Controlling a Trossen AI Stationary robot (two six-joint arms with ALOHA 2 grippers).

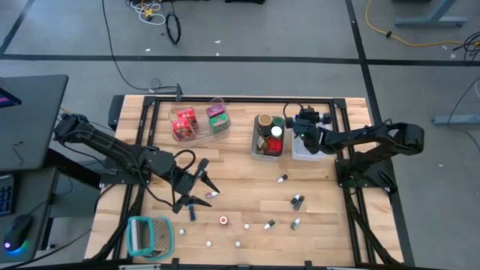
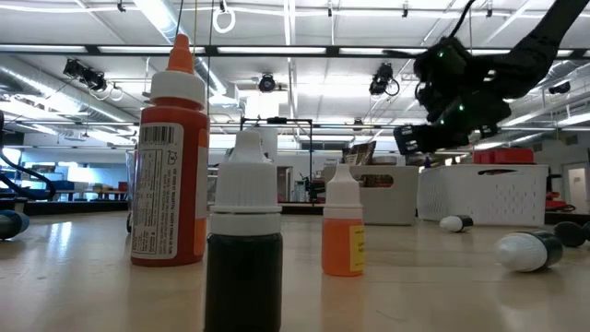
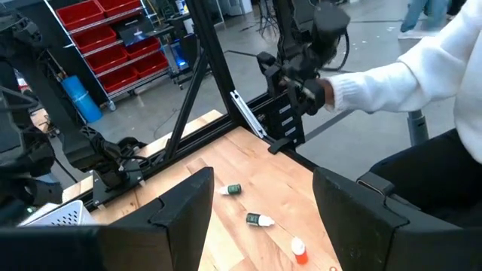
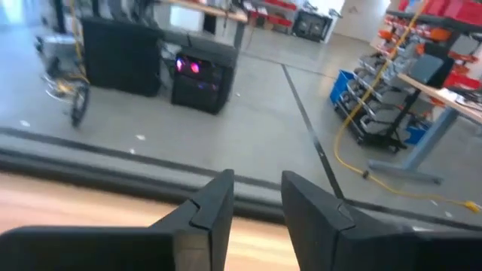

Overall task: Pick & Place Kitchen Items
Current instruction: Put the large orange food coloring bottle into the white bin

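Several small capped bottles lie loose on the near half of the table, among them a white-capped one [image 1: 298,201] and one by my left gripper [image 3: 260,219]. In the low view three bottles stand upright up close: a tall orange one [image 2: 169,166], a dark one [image 2: 243,249] and a small orange one [image 2: 343,231]. My left gripper [image 1: 204,184] hangs open above the table's near left, its fingers wide apart with nothing between them. My right gripper [image 1: 289,121] hangs at the far side, over the white bin [image 1: 307,150]. It is open a little and holds nothing [image 4: 256,199].
A clear bin [image 1: 196,133] at the far left holds red and green packets. The grey bin holds a brown jar [image 1: 264,120] and bottles. A teal-and-white ribbed holder [image 1: 150,235] stands at the near left corner. A person's white sleeve [image 3: 407,68] shows beyond the table's edge.
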